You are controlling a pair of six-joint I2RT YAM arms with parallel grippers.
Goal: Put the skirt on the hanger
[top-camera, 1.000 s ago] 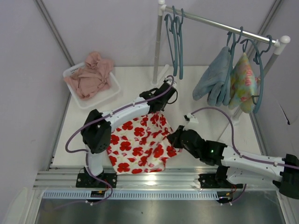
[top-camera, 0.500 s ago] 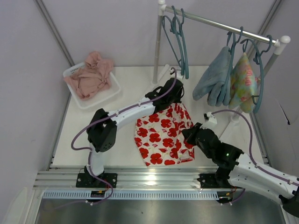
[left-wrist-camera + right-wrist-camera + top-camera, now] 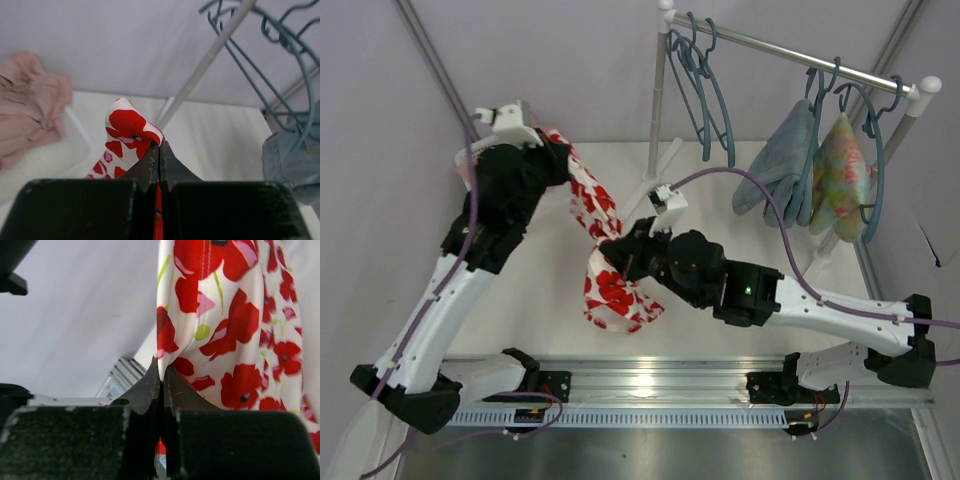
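The skirt [image 3: 610,290], white with red flowers, hangs bunched in the air as a strip from upper left down to the table's middle. My left gripper [image 3: 562,158] is raised high at the back left and is shut on the skirt's upper edge [image 3: 127,125]; its tips [image 3: 159,145] pinch the cloth. Lower down and nearer the middle, my right gripper [image 3: 607,250] is shut on another edge of the skirt [image 3: 225,315], with fabric caught between its tips [image 3: 162,372]. The empty teal hanger [image 3: 705,95] hangs at the left end of the rail, also visible in the left wrist view [image 3: 280,55].
The rack's upright pole [image 3: 658,100] stands just right of the raised skirt. A blue garment [image 3: 780,170] and a green flowered one [image 3: 840,175] hang on other hangers at the right. Pink cloth [image 3: 30,110] lies in a white basket [image 3: 465,165] behind the left arm.
Both arms have lifted the skirt off the table. The left arm swung up and to the back left; the right gripper moved left to the middle, leaving the skirt hanging between them.
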